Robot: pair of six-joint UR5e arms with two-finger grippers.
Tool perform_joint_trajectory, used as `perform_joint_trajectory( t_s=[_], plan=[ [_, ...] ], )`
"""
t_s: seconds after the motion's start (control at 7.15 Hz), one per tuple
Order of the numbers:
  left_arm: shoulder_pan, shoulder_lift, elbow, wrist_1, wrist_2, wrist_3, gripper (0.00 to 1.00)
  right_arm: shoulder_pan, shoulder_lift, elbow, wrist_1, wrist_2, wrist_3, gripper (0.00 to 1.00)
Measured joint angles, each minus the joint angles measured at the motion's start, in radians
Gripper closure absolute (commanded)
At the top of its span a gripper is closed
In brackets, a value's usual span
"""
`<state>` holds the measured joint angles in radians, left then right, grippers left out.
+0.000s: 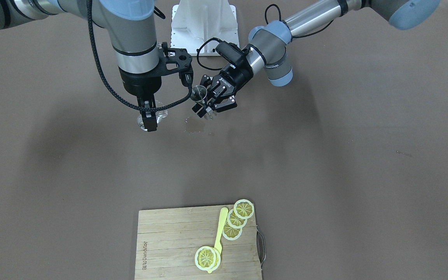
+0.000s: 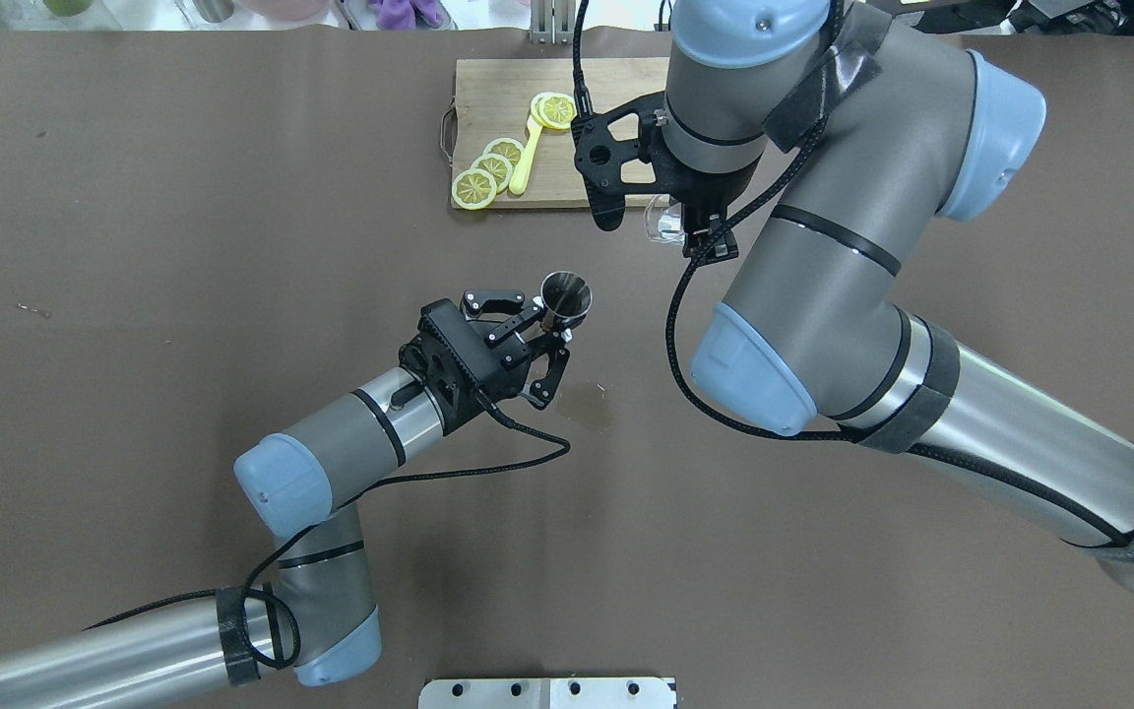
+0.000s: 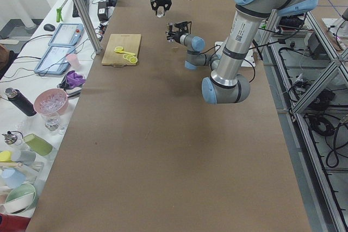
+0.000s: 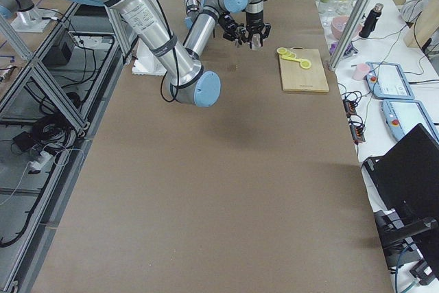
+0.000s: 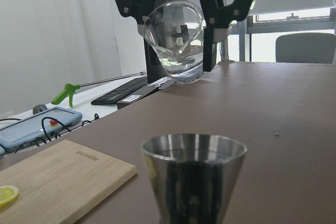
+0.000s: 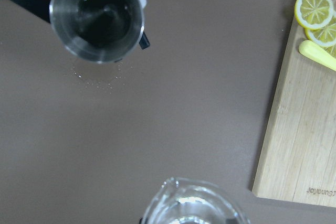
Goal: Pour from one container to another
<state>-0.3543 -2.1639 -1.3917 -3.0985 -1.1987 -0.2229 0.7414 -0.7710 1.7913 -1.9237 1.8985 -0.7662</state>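
From where I stand, the wooden cutting board (image 2: 488, 94) with its yellow lemon slices (image 2: 490, 169) and pale yellow spoon (image 2: 526, 158) lies at the far edge of the brown counter (image 1: 325, 155), and everything else plays out on the robot's side of it. The right end effector (image 1: 149, 118) points straight down and is clenched on a small clear glass pouring cup (image 5: 175, 40) with some clear liquid in its bottom, held in the air just off the board's near edge. The left end effector (image 2: 539, 333) grips a conical stainless-steel jigger (image 2: 565, 293) by its lower part, mouth up, farther from the board and clear of the counter. The two vessels sit near each other but apart, and the glass is not over the jigger's mouth. That gap looks like the main risk. If the glass tips from here, the stream lands on the counter, where a damp patch (image 1: 198, 126) already shows below the jigger. The jigger's mouth is narrow, so a quick tilt or a spout turned slightly aside would send liquid over the rim. The smooth glass could also slip between the fingers as it rotates.
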Motion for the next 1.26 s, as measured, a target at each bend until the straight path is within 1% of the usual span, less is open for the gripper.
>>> perform_joint_trajectory(
  t_s=[0.14, 0.42, 0.7, 0.84, 1.26],
  plan=[
    [-0.034, 0.023, -0.034, 0.009, -0.003, 0.003, 1.00, 0.018, -0.015, -0.003, 0.031, 0.019, 0.003, 1.00],
    [-0.112, 0.074, -0.059, 0.015, -0.022, 0.005, 1.00, 0.050, -0.057, -0.007, 0.100, 0.065, 0.011, 1.00],
    [-0.185, 0.134, -0.062, 0.010, -0.090, 0.004, 1.00, 0.090, -0.108, -0.008, 0.183, 0.118, 0.016, 1.00],
    [-0.204, 0.161, -0.064, 0.000, -0.105, 0.005, 1.00, 0.110, -0.138, -0.008, 0.232, 0.138, 0.023, 1.00],
    [-0.239, 0.241, -0.085, -0.031, -0.117, 0.005, 1.00, 0.144, -0.232, 0.002, 0.396, 0.153, 0.205, 1.00]
  ],
)
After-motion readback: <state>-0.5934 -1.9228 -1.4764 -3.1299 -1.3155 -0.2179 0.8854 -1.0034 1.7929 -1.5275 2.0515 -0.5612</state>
